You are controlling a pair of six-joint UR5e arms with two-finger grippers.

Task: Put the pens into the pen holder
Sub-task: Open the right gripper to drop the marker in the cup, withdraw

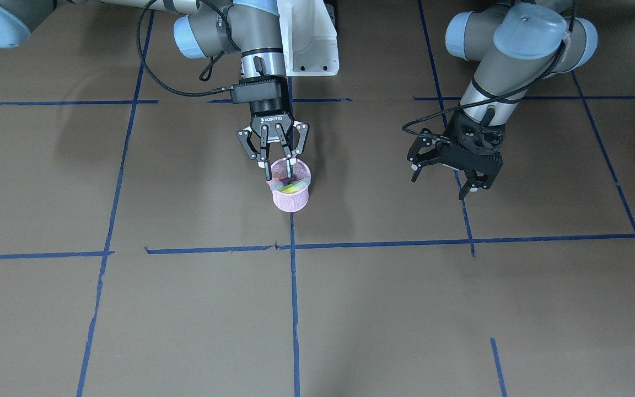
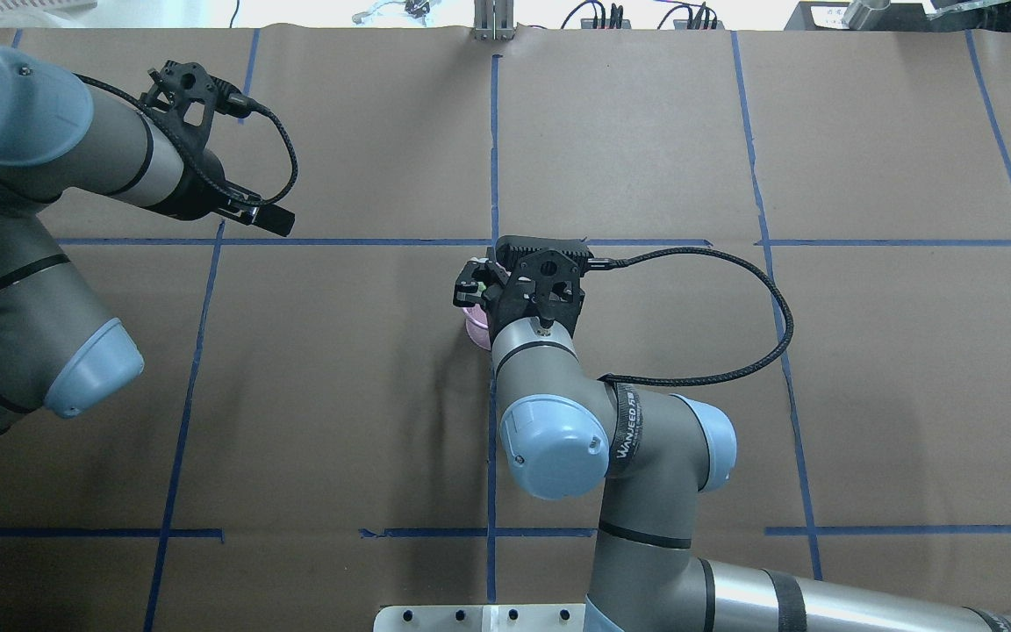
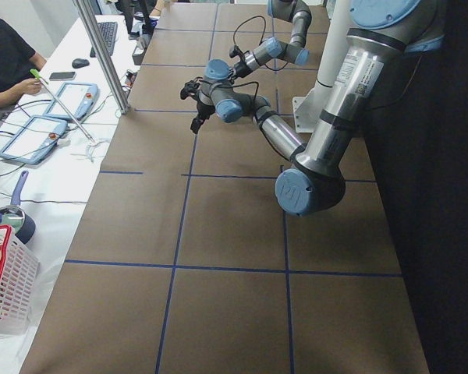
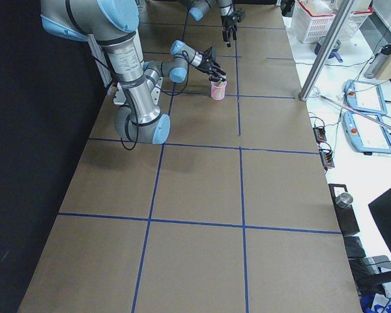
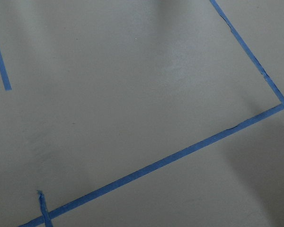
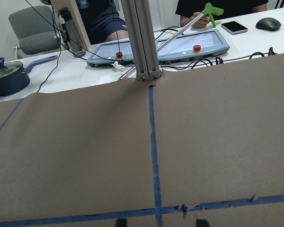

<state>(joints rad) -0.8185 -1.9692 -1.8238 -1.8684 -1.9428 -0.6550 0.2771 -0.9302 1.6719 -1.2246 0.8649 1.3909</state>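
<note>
Brown worktop: pens in holder; right hand at its rim, narrowly parted, empty; left hand wide, well apart.

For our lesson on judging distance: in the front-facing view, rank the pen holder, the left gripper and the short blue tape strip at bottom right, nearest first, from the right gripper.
1. pen holder, directly under the right gripper.
2. left gripper, on the view's right.
3. short blue tape strip, bottom right corner.
</note>
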